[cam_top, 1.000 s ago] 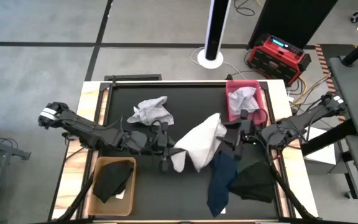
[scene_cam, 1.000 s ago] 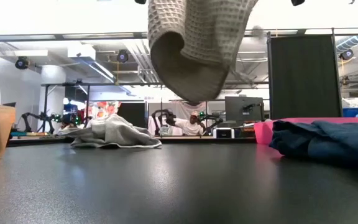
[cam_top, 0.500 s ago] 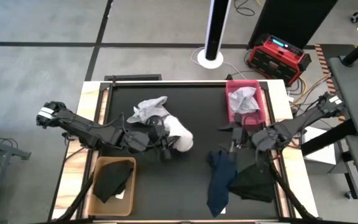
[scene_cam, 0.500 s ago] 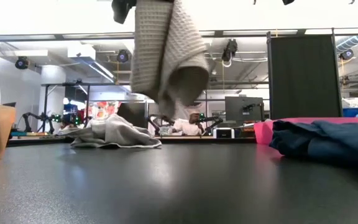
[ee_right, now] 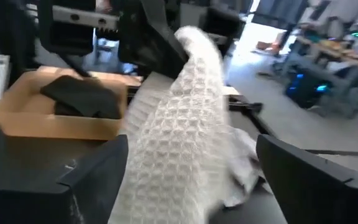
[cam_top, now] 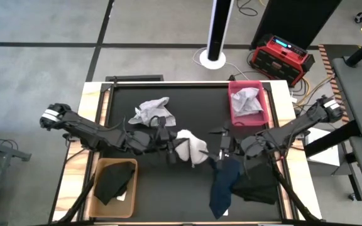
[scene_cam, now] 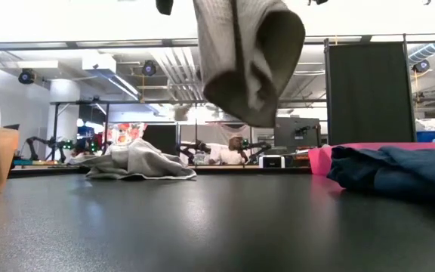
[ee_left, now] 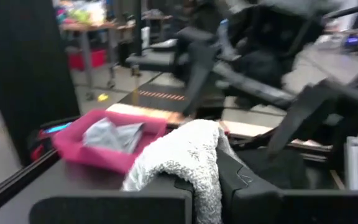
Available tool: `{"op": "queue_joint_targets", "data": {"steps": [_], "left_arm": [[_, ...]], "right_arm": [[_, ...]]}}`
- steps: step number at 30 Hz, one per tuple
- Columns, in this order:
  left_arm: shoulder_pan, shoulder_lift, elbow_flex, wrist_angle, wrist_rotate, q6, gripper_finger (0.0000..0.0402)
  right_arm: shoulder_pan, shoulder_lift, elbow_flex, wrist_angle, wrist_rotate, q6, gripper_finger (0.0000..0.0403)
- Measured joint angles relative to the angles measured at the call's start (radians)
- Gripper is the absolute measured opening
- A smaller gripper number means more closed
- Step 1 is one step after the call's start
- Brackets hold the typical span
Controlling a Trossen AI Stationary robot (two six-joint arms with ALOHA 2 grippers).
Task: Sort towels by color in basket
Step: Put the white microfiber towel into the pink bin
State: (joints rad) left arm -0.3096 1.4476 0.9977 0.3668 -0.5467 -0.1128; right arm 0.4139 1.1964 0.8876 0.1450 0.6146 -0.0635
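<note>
White towel (cam_top: 190,147) hanging mid-frame above the table (cam_top: 187,188), pinched tight in left gripper (cam_top: 172,152). Right gripper (cam_top: 220,150) just beside, fingers spread wide, holding nothing. Navy towel (cam_top: 222,185) and black towel (cam_top: 256,184) lower right. Farther up, grey towel (cam_top: 151,112), pink basket (cam_top: 247,103). Tan basket (ee_right: 55,115) with black cloth clear in right wrist view.

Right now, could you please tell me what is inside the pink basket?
The pink basket holds one crumpled light grey towel. Anything beneath it is covered and cannot be seen.
</note>
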Motion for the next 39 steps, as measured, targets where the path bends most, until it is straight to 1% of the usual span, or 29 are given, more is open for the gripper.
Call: {"op": "queue_joint_targets", "data": {"steps": [3, 5, 7, 9, 12, 15, 18, 19, 21, 24, 26, 28, 29, 30, 32, 34, 37, 39], "left_arm": [[0.0, 0.015, 0.0, 0.059, 0.055, 0.037, 0.0], [0.0, 0.023, 0.0, 0.077, 0.085, 0.065, 0.0], [0.0, 0.03, 0.001, 0.09, 0.117, 0.09, 0.0], [0.0, 0.036, 0.0, 0.104, 0.132, 0.107, 0.0], [0.0, 0.038, 0.001, 0.105, 0.146, 0.128, 0.0], [0.0, 0.038, 0.0, 0.107, 0.147, 0.144, 0.0], [-0.001, 0.038, 0.0, 0.115, 0.149, 0.152, 0.0], [-0.001, 0.038, 0.001, 0.118, 0.148, 0.144, 0.0], [-0.001, 0.038, 0.001, 0.122, 0.144, 0.135, 0.0007], [-0.001, 0.03, 0.001, 0.114, 0.14, 0.145, 0.0042], [-0.001, 0.016, 0.001, 0.098, 0.14, 0.155, 0.0079], [-0.001, -0.001, 0.002, 0.045, 0.136, 0.153, 0.012], [-0.001, -0.006, 0.002, 0.03, 0.127, 0.15, 0.0141], [-0.001, -0.01, 0.002, 0.012, 0.097, 0.148, 0.0162], [-0.001, -0.013, 0.002, 0.002, 0.0, 0.146, 0.02], [0.0, -0.025, 0.002, -0.025, -0.073, 0.158, 0.0233], [0.0, -0.04, 0.002, -0.065, -0.133, 0.154, 0.0268], [-0.002, -0.042, 0.002, -0.08, -0.168, 0.15, 0.0281]], "right_arm": [[-0.027, 0.03, 0.022, -0.001, -0.106, 0.011, 0.0354], [-0.036, 0.05, 0.039, -0.005, -0.122, 0.019, 0.0346], [-0.042, 0.066, 0.053, -0.012, -0.126, 0.019, 0.0328], [-0.042, 0.078, 0.063, -0.014, -0.131, 0.001, 0.0299], [-0.042, 0.092, 0.082, -0.014, -0.181, -0.009, 0.0233], [-0.042, 0.103, 0.097, -0.013, -0.222, -0.018, 0.0145], [-0.042, 0.111, 0.107, -0.012, -0.229, -0.044, 0.005], [-0.043, 0.112, 0.108, -0.011, -0.228, -0.056, 0.0032], [-0.044, 0.108, 0.109, -0.008, -0.221, -0.05, 0.0023], [-0.053, 0.09, 0.108, -0.04, -0.222, -0.024, 0.0016], [-0.056, 0.072, 0.108, -0.066, -0.222, -0.003, 0.0015], [-0.063, 0.054, 0.108, -0.091, -0.22, 0.019, 0.0015], [-0.065, 0.045, 0.108, -0.111, -0.217, 0.026, 0.0015], [-0.068, 0.036, 0.108, -0.134, -0.205, 0.038, 0.0015], [-0.074, 0.017, 0.108, -0.177, -0.149, 0.053, 0.0015], [-0.076, -0.006, 0.108, -0.24, -0.049, 0.066, 0.0015], [-0.088, -0.043, 0.108, -0.335, 0.086, 0.087, 0.0014], [-0.108, -0.071, 0.108, -0.384, 0.14, 0.105, 0.0014]]}}
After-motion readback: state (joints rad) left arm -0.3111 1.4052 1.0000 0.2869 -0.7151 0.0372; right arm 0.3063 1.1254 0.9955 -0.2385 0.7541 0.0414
